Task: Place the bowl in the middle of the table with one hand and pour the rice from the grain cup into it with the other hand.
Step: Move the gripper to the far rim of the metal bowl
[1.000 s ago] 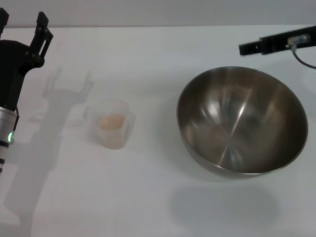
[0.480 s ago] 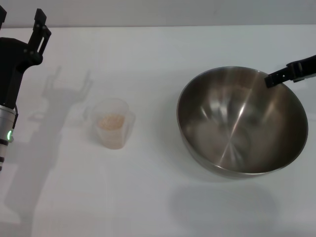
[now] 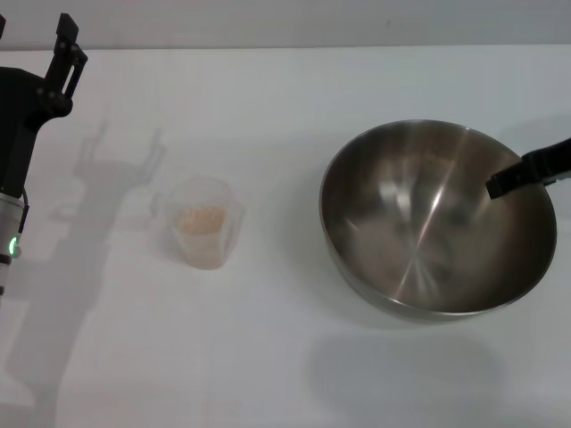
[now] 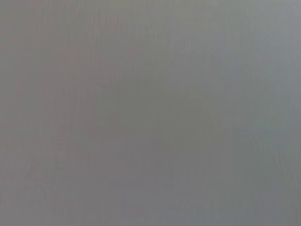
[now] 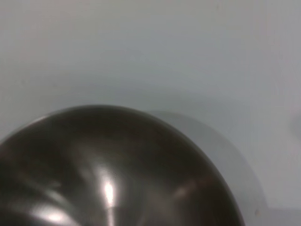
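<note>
One right claw [image 3: 504,183] finger over wide stainless-steel bowl [image 3: 434,217] (spread unclear); left claw [image 3: 36,40] wide, far-left counter [image 3: 268,357].

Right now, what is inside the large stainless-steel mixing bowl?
The large stainless-steel mixing bowl holds no rice: only bare shiny metal and reflections. The right gripper's dark finger reaches over its right rim, hiding a small patch of the bowl's inside.

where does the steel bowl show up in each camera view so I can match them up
Head view: the bowl sits right of centre on the table, with the right tool over its right side.
Left wrist view: not in it; only plain grey.
Right wrist view: the bowl fills the lower part, white table beyond its rim.
Shared landmark: the bowl's curved rim against the white table, in the head and right wrist views.
</note>
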`<action>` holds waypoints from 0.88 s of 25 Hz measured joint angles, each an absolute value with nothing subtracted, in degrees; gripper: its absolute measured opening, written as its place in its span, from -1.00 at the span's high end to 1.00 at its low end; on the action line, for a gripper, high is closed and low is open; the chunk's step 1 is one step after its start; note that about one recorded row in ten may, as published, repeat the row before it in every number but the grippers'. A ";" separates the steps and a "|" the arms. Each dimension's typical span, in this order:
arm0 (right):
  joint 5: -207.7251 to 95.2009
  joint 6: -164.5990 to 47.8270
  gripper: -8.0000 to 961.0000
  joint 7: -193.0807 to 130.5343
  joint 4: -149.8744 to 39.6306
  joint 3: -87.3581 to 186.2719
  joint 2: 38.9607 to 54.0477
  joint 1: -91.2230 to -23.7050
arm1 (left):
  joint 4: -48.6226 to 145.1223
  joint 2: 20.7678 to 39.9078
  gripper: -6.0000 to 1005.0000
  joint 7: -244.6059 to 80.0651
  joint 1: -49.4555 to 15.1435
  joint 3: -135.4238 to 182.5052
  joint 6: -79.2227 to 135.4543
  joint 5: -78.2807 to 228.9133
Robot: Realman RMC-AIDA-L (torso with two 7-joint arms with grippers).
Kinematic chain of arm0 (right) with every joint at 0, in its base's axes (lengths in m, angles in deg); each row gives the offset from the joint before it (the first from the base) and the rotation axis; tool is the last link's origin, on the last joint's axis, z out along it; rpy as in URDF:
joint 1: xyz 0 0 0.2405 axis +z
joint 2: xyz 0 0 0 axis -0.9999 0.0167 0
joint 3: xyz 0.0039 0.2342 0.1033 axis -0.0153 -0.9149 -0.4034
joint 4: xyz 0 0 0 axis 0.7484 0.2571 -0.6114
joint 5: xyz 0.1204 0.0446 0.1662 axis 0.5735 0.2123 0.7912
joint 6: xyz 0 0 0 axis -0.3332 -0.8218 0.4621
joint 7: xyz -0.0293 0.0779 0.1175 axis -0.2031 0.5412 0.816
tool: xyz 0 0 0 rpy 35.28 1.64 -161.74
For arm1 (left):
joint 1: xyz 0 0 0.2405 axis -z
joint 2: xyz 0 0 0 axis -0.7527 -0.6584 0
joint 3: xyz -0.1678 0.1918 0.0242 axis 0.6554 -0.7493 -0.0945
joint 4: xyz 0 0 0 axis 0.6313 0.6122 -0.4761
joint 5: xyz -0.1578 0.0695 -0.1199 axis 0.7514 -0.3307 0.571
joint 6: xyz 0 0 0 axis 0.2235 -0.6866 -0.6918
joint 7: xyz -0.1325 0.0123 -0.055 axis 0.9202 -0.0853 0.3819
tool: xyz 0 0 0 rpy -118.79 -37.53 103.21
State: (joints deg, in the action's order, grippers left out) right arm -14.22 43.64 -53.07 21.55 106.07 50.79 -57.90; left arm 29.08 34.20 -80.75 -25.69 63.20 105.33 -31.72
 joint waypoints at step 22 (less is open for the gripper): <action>-16.25 42.94 -0.04 -56.29 14.81 106.71 51.30 -55.19 | 29.55 34.16 -0.59 -80.75 -25.75 63.72 105.83 -31.70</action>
State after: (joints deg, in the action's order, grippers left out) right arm -16.25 42.94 -56.29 14.81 106.71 51.30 -55.19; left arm 29.55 34.16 -80.75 -25.75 63.72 105.83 -31.70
